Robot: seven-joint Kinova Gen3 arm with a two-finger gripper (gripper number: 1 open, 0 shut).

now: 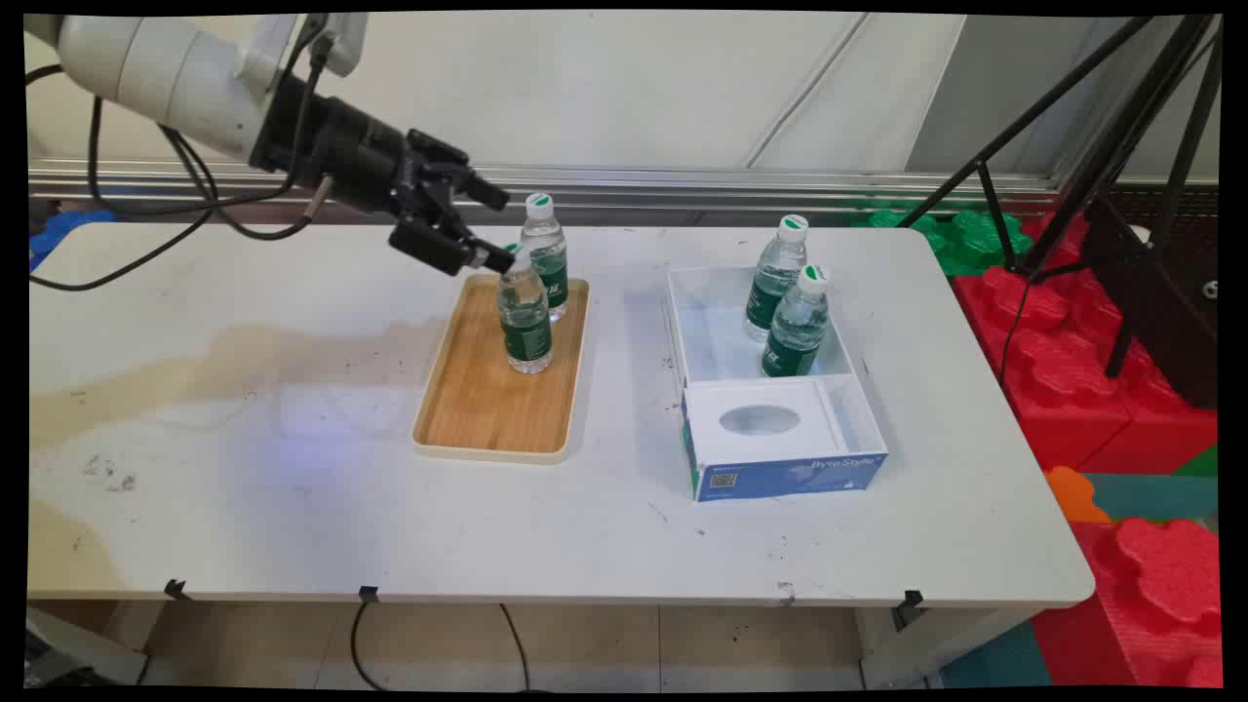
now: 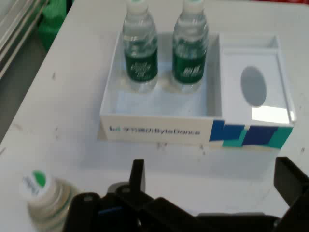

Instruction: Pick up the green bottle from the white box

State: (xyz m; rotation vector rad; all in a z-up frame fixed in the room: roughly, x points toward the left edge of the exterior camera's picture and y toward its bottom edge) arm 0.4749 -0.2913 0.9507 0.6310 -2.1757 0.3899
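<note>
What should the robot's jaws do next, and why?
Probably go right toward the bottles in the white box, away from the nearer bottle on the wooden tray. They hang wide open right by its cap and grip nothing. The other bottle stands close behind it, so a slow move seems safest.
</note>
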